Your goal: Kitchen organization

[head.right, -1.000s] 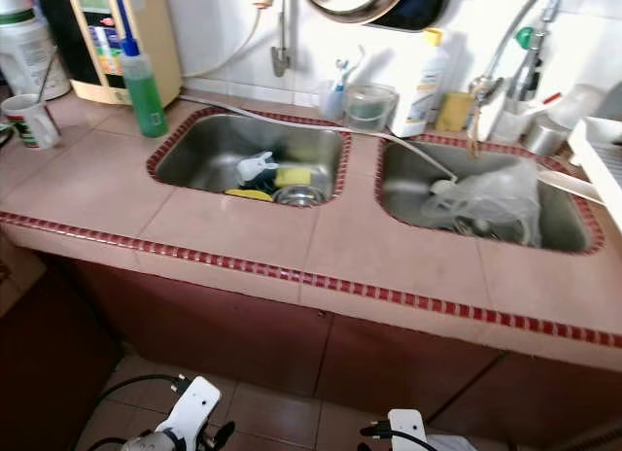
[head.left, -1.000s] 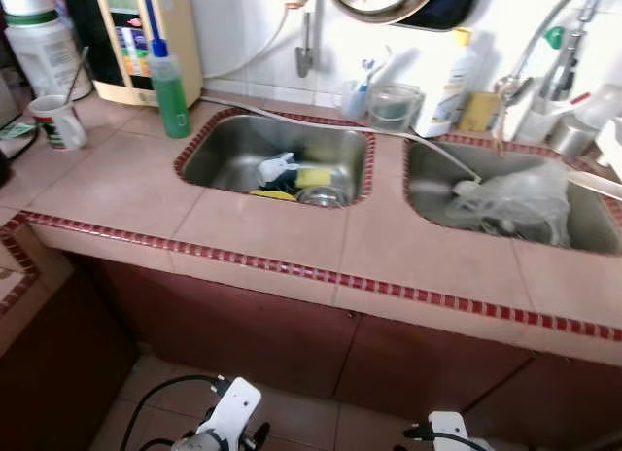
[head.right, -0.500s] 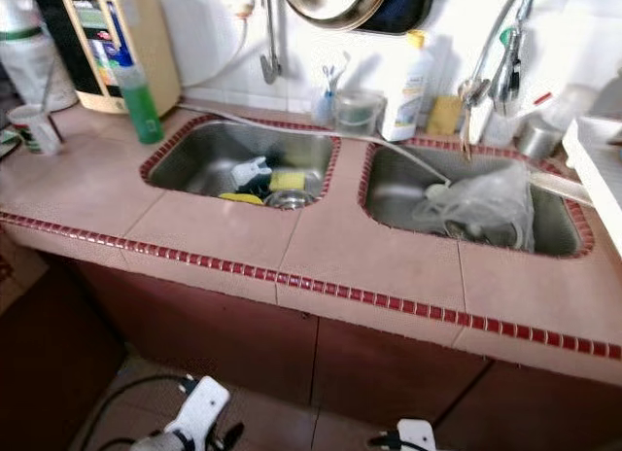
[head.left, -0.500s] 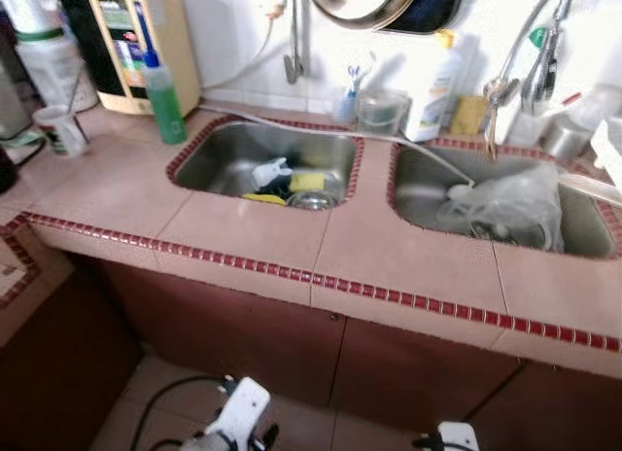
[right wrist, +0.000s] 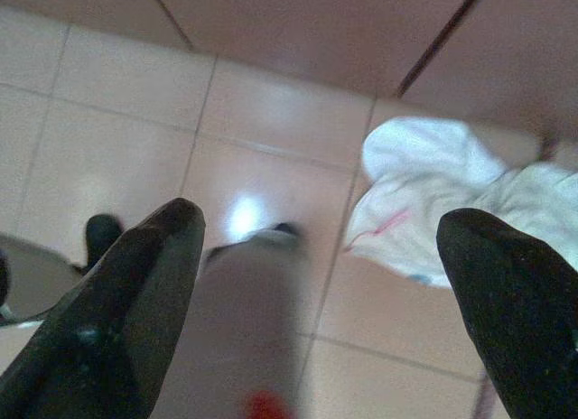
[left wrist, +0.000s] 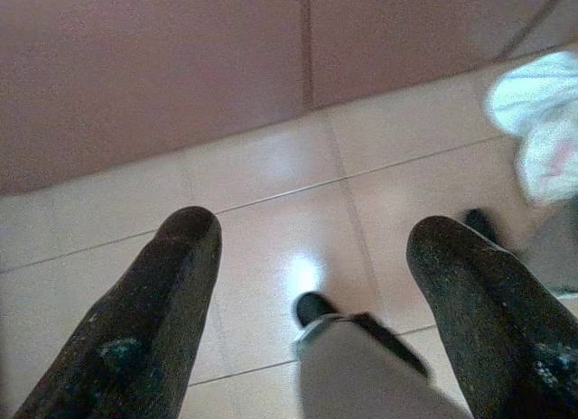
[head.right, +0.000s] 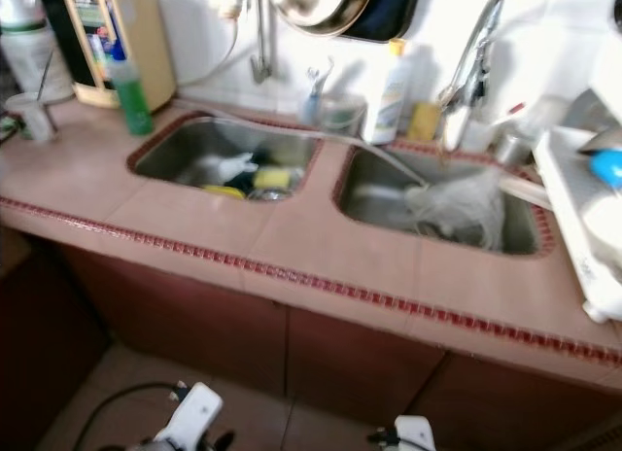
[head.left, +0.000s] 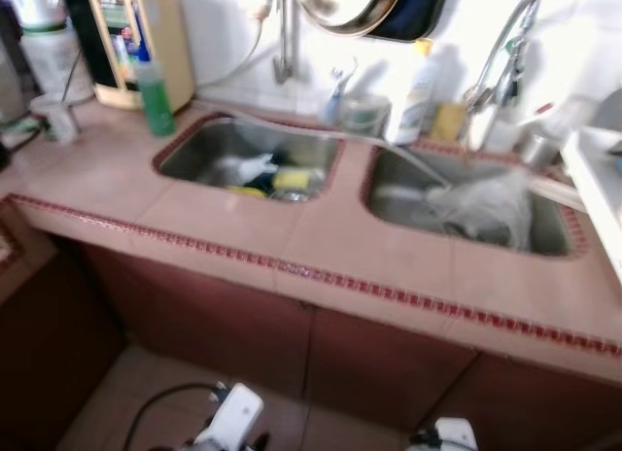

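**Countertop with two sinks ahead, both arms hanging low**

Countertop (head.left: 243, 218) of pink tile with a red-trimmed front edge spans my head view, which is somewhat blurred. Below it I see dark red cabinet doors (head.left: 194, 315) and a pale tiled floor (left wrist: 271, 166).

Two steel basins are set into the top. I see the left sink (head.left: 194, 150) holding a yellow sponge (head.left: 291, 180), a white object and something yellow at its bottom. The right sink (head.left: 389, 193) holds a crumpled clear plastic bag (head.left: 486, 203), with a curved faucet (head.left: 501, 48) rising at its back edge. A thin hose runs along the back edge of the left sink into the right one.

At the countertop's back left corner I make out a beige appliance (head.left: 131, 43) against the wall, a green bottle (head.left: 154, 96) just in front of it, and a white mug (head.left: 53, 116) near the left edge. Between the sinks at the back stand a white bottle (head.left: 413, 86) and a clear container (head.left: 362, 116). A white dish rack (head.right: 583, 218) sits at the right end, and a pan (head.left: 340, 4) hangs on the wall.

My left gripper (left wrist: 312, 293) hangs over the floor, fingers spread wide, holding nothing. My right gripper (right wrist: 316, 293) likewise is spread wide and empty, above a white cloth (right wrist: 433, 202) lying on the floor by the cabinet base.
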### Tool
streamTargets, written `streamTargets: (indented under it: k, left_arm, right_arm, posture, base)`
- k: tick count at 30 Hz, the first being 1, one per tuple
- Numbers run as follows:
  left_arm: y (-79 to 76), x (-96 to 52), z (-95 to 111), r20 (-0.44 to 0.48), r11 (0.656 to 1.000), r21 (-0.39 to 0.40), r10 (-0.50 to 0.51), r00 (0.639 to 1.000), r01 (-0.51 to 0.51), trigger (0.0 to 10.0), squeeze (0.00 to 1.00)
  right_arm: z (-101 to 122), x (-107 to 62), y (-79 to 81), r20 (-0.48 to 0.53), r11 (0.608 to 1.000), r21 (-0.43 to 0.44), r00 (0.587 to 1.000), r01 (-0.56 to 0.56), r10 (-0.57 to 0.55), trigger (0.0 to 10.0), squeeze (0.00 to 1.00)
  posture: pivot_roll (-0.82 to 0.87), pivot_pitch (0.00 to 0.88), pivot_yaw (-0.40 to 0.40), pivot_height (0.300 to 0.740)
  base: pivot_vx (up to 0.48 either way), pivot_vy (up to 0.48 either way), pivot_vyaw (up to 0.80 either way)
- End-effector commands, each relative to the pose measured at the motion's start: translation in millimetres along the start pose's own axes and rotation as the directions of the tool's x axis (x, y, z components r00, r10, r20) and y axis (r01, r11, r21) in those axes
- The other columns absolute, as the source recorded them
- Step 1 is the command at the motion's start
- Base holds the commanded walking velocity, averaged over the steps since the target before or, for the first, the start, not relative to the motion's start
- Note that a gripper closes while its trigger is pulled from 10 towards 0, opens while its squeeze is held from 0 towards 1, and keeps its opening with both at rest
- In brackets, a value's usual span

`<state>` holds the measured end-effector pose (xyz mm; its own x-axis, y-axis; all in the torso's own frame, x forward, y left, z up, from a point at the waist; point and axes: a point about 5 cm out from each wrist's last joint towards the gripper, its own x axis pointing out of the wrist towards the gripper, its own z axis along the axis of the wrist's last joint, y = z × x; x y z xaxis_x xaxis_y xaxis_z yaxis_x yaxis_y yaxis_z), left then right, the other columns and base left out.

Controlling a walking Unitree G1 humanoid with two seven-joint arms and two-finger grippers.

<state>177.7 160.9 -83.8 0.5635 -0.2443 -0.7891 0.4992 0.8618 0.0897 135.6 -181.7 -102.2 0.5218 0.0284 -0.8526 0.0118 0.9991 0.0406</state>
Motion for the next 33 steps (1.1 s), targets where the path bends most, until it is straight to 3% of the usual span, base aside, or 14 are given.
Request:
streamTargets:
  k: [1, 10, 33]
  left_arm:
    - [-7.1, 4.3, 9.6, 0.019, 1.0, 0.003, -0.017, 1.0, 0.017, 10.0, 0.0]
    - [-5.0, 3.3, 7.3, 0.017, 1.0, -0.028, -0.008, 1.0, 0.009, 10.0, 0.0]
    - [-4.2, 2.7, 5.6, 0.017, 0.997, -0.07, -0.012, 1.0, 0.013, 10.0, 0.0]
  right_arm:
    - [-0.1, -1.4, -10.3, -0.006, 1.0, -0.007, 1.0, 0.029, -0.029, 10.0, 0.0]
    - [-3.3, -2.4, -12.8, -0.018, 0.999, -0.005, 0.999, 0.039, -0.039, 10.0, 0.0]
    - [-7.8, -4.3, -15.7, -0.018, 0.999, 0.001, 0.999, 0.047, -0.047, 10.0, 0.0]
  posture:
    - [0.03, 0.0, -0.008, 0.74]
    - [0.03, 0.0, -0.01, 0.74]
    - [0.03, 0.0, -0.015, 0.74]
  base:
    - [0.0, 0.0, -0.73]
    - [0.0, 0.0, -0.7]
    - [0.0, 0.0, 0.0]
